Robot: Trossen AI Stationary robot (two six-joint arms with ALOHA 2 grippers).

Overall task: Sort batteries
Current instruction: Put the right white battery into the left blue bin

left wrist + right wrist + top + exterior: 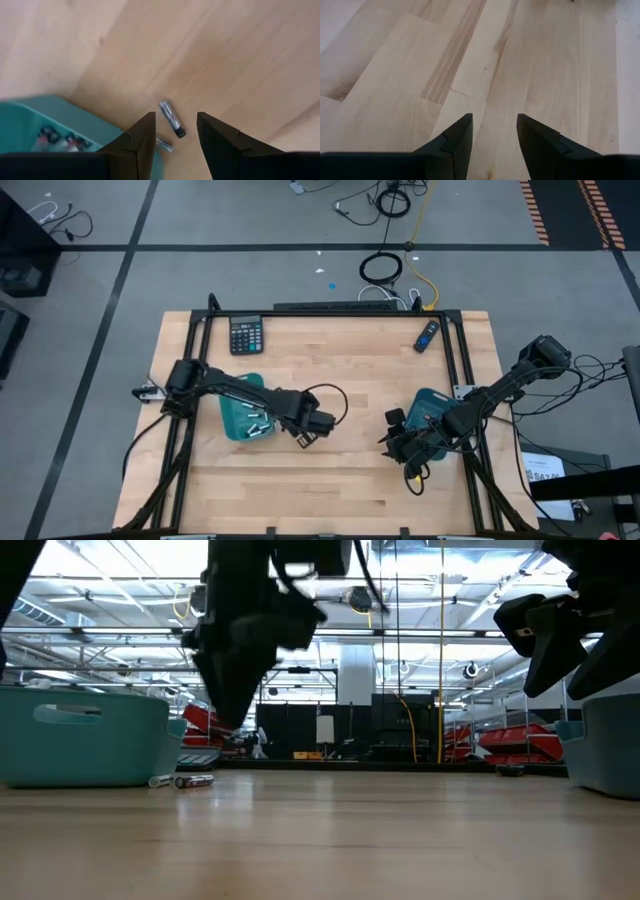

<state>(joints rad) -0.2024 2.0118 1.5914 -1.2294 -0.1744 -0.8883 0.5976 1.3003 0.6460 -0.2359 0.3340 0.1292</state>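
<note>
Because your left tool (175, 145) hangs open above two loose batteries, the next descent is where things can slip. One battery (172, 118) lies on the bare counter (340, 490) just ahead of the gap between the fingers; the second battery (163, 144) is partly hidden behind the left finger (137, 147), close to the wall of the left teal tray (238, 402). In my judgement, a drop straight down risks a fingertip landing on the nearer battery and rolling it away, or pinching it against the tray wall. The far one lies at an angle to the gap, so closing without turning the wrist could spin it out rather than seat it. In the low view both sit on the wood right beside the tray. More batteries (59, 141) already rest inside that tray; nudging it could shift them.

Your right tool (492, 145) waits open and empty over bare wood by the right teal tray (432, 402), well apart from any battery.
</note>
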